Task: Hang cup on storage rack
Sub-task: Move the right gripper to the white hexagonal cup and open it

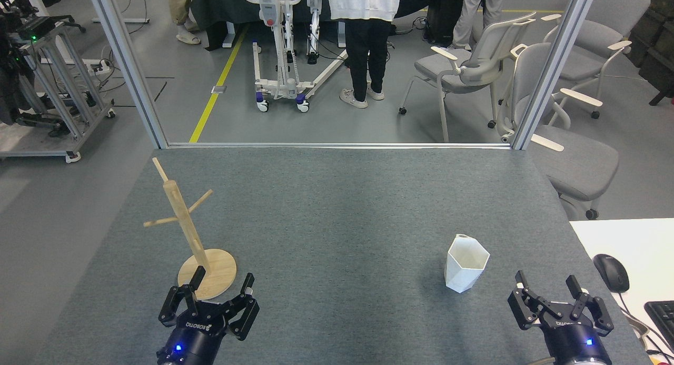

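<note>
The white faceted cup (465, 263) stands upright on the grey table, right of centre, its hexagonal rim up. The storage rack (189, 233), a light wooden post with angled pegs on a round disc base, stands at the left. My left gripper (221, 284) is open just in front of the rack's base, nothing between its fingers. My right gripper (547, 287) is open near the table's front right, a little right of and nearer than the cup, also holding nothing.
The grey felt table (337, 207) ends at a metal frame (337, 145) at the back. A white desk with a black mouse (611, 273) and a keyboard abuts the right side. Beyond the frame stand people, chairs (474, 70) and a wheeled lift.
</note>
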